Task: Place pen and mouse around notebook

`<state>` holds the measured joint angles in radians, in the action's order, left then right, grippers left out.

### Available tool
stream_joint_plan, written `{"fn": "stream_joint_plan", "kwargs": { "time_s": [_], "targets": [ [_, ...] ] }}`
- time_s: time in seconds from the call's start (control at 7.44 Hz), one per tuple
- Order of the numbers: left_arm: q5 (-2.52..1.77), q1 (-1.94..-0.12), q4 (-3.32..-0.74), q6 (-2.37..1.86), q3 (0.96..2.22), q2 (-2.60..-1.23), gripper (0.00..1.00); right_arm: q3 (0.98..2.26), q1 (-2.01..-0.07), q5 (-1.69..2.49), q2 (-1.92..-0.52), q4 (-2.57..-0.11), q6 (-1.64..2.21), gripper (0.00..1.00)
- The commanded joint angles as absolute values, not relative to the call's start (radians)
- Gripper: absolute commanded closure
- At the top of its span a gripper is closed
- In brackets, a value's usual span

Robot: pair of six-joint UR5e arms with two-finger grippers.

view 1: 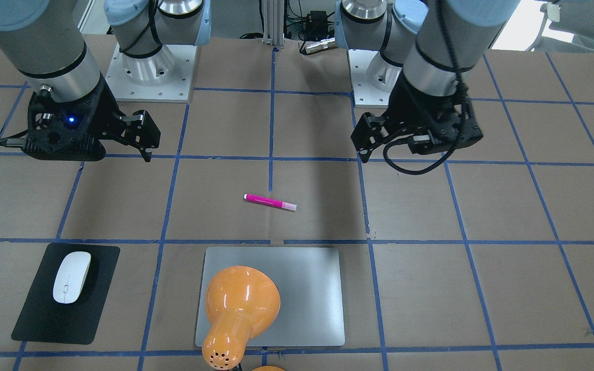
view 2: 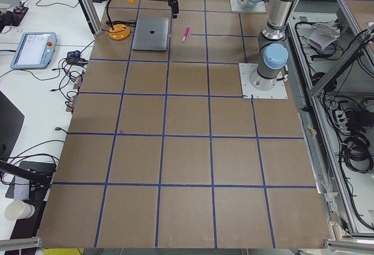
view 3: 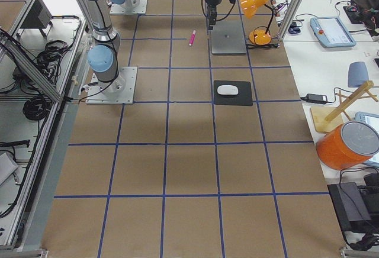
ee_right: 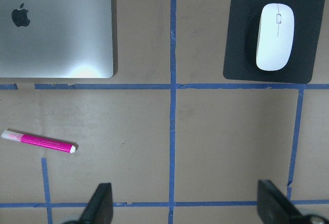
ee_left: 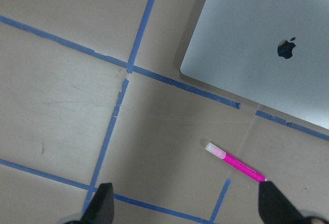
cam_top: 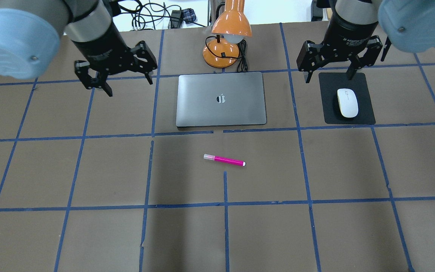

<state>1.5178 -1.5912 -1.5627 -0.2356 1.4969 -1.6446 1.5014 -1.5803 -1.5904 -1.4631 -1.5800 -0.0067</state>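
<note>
The magenta pen (cam_top: 224, 160) lies flat on the brown table, on the robot's side of the silver-grey notebook (cam_top: 221, 99) and a short way from it. The white mouse (cam_top: 347, 102) rests on a black mat to the notebook's right. My left gripper (cam_top: 129, 87) hovers open and empty, left of the notebook. My right gripper (cam_top: 329, 78) hangs open above bare table on my side of the mat, clear of the mouse. The left wrist view shows the pen (ee_left: 235, 161) and a notebook corner (ee_left: 267, 44). The right wrist view shows the mouse (ee_right: 275, 36), pen (ee_right: 39, 141) and notebook (ee_right: 56, 29).
An orange desk lamp (cam_top: 225, 37) with a black cord stands just beyond the notebook, its head leaning over the lid (view 1: 240, 304). The black mat (cam_top: 330, 113) lies under the mouse. Blue tape lines grid the table.
</note>
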Motion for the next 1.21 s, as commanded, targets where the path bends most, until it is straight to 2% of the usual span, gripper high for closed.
{"fn": "stream_joint_plan", "kwargs": {
  "time_s": [0.0, 1.07],
  "targets": [
    [1.52, -1.522, -1.62, -0.072, 1.482, -1.602, 0.0, 1.499, -1.578, -1.601, -1.454, -1.586, -0.02, 0.0],
    [1.519, -1.534, -1.612, -0.075, 1.503, -1.608, 0.0, 1.508, -1.572, -1.606, -1.454, -1.586, -0.014, 0.0]
  ]
}}
